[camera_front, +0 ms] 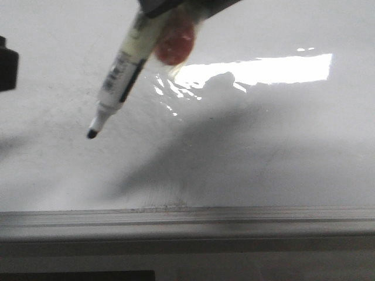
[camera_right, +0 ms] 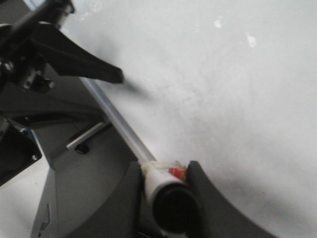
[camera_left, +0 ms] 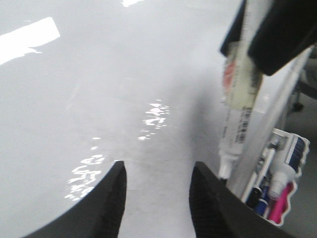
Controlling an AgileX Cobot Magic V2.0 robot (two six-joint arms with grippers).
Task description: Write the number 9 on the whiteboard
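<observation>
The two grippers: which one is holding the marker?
The right gripper holds it, its fingers clamped round the marker above the whiteboard. The left gripper is open with nothing between its fingers.

The whiteboard (camera_front: 281, 152) is seen at close range in the front view, looking forward and down across its glossy face, with the grey frame edge (camera_front: 187, 219) along the near side. The marker (camera_front: 120, 73) is caught very near the lens there. From the left wrist, the board (camera_left: 99, 99) is viewed over the left claw (camera_left: 157, 198), and the same marker (camera_left: 237, 104) appears to one side. From the right wrist, the marker's end (camera_right: 171, 201) is viewed straight down its barrel, clamped in the right claw (camera_right: 166, 186), with the board (camera_right: 223, 89) and frame edge (camera_right: 119, 126) shared beyond.
</observation>
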